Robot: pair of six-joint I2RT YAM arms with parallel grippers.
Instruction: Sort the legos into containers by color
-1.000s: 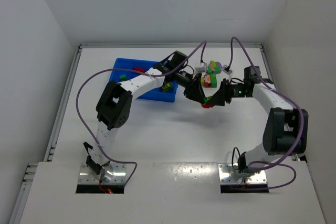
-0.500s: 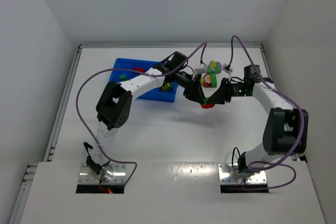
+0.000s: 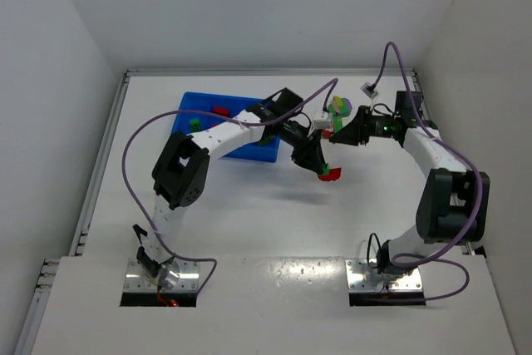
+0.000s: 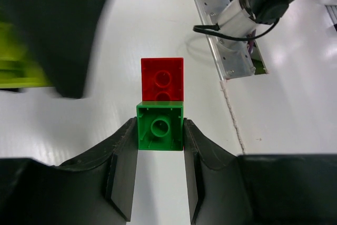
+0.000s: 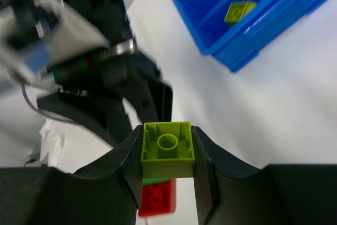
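1. Left fingers were closed on a green brick, pinching its two sides.
2. A red brick was stuck to the green brick and poked out past the tips, with nothing holding it.
3. Right fingers were closed on a yellow-green brick, one finger on each side.
4. Both loads hung in the air over the middle of the bench, just off the right end of the blue tray.
5. The tray sat toward the far left of the bench. A loose yellow-green brick already lay in one of its boxes.
6. A mixed clump waited near the far edge of the bench, close to the right fingers.
7. What could go wrong: the green and red bricks were two colours in one lump. If they were dropped like that, one of them would land in the wrong box.
8. The red brick could snap off and fall to the bench if it got bumped.
9. The two arms were very close. A quick swing toward the tray could knock them together and shake a brick loose.
10. The right arm could also nudge the clump and scatter it.
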